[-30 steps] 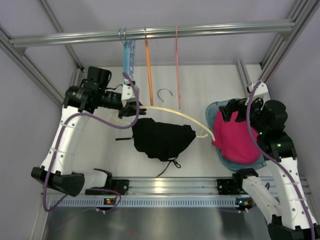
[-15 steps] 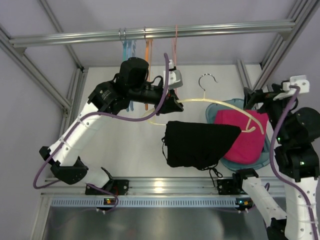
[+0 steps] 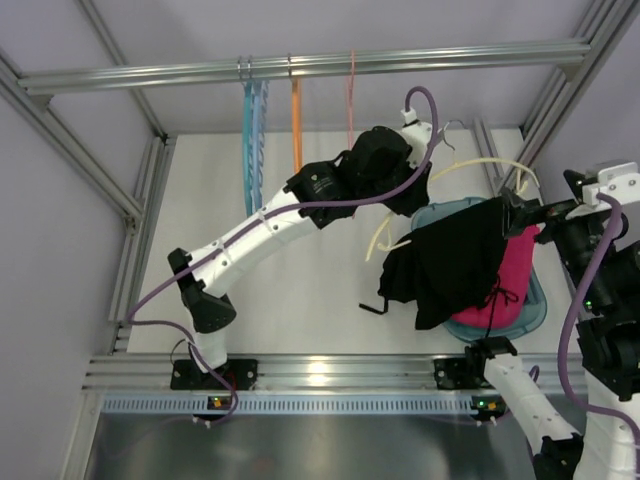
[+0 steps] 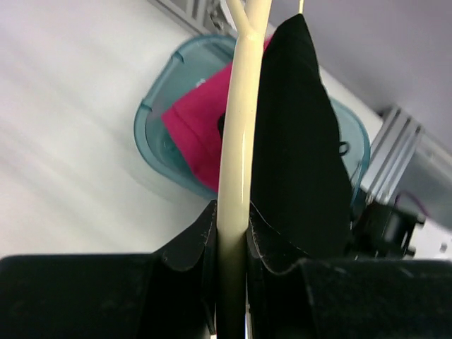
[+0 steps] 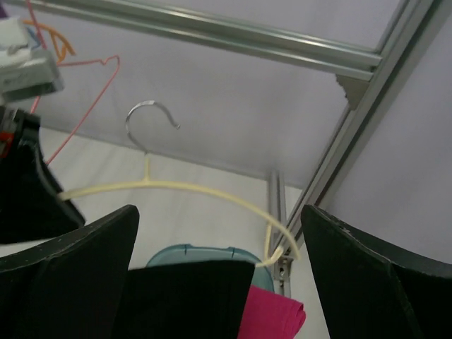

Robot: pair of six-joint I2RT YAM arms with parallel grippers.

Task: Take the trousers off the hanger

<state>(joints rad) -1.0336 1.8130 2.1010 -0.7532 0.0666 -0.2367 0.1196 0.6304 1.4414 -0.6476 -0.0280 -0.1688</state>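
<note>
**Trousers hung just ahead of the open right gripper**

The hanger [image 4: 239,141] is clamped by its cream rod in the tightly closed left gripper [image 4: 232,244] and is held in the air above the right edge of the bench. The trousers [image 3: 450,260] are draped over it and hang down over the teal bin [image 4: 157,152] and the magenta cloth [image 3: 505,285]. The hanger's long axis runs from the left gripper towards the right arm. The right gripper [image 5: 220,222] is spread wide and holds nothing. The black fabric lies directly ahead of it and slightly below, so a pull by this nearer arm is judged likely.
</note>
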